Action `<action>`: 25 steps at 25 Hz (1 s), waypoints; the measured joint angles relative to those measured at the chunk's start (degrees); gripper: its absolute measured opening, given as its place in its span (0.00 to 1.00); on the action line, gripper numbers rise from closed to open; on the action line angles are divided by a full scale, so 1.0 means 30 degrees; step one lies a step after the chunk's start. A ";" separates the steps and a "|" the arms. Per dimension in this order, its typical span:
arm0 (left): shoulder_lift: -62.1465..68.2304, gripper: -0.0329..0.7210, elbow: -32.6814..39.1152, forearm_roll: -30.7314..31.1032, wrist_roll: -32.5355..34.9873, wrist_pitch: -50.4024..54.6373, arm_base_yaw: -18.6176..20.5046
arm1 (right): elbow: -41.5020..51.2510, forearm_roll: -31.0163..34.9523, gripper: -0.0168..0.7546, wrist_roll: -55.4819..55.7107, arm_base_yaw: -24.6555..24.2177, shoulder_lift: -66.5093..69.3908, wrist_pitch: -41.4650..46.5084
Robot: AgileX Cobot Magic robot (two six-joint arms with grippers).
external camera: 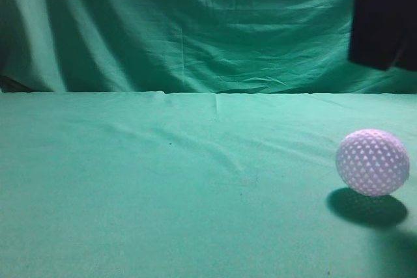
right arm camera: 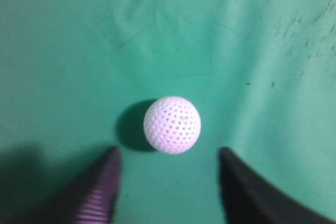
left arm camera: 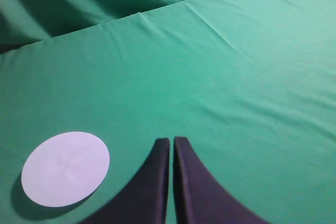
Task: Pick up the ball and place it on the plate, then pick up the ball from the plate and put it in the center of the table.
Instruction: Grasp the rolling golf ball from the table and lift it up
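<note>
A white dimpled ball (external camera: 373, 162) lies on the green cloth at the right of the exterior view. In the right wrist view the ball (right arm camera: 172, 125) sits just ahead of my right gripper (right arm camera: 169, 153), which is open, with the fingertips apart from the ball on either side. A flat white round plate (left arm camera: 65, 168) lies on the cloth at lower left in the left wrist view. My left gripper (left arm camera: 171, 141) is shut and empty, hovering to the right of the plate. The plate does not show in the exterior view.
Green cloth covers the table (external camera: 163, 187) and hangs as a backdrop behind it. A dark part of the right arm (external camera: 384, 14) hangs at the upper right of the exterior view.
</note>
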 joint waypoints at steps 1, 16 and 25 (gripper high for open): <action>0.0000 0.04 0.0000 0.0000 0.0000 0.0000 0.0000 | 0.0000 0.0000 0.67 0.0460 0.0000 0.0222 -0.0047; 0.0000 0.04 0.0000 0.0000 0.0000 0.0000 0.0000 | -0.0013 0.0107 0.73 0.1759 0.0000 0.4079 -0.2154; 0.0000 0.04 0.0000 0.0000 0.0000 0.0000 0.0000 | -0.0044 0.0107 0.65 0.1310 0.0000 0.4885 -0.2377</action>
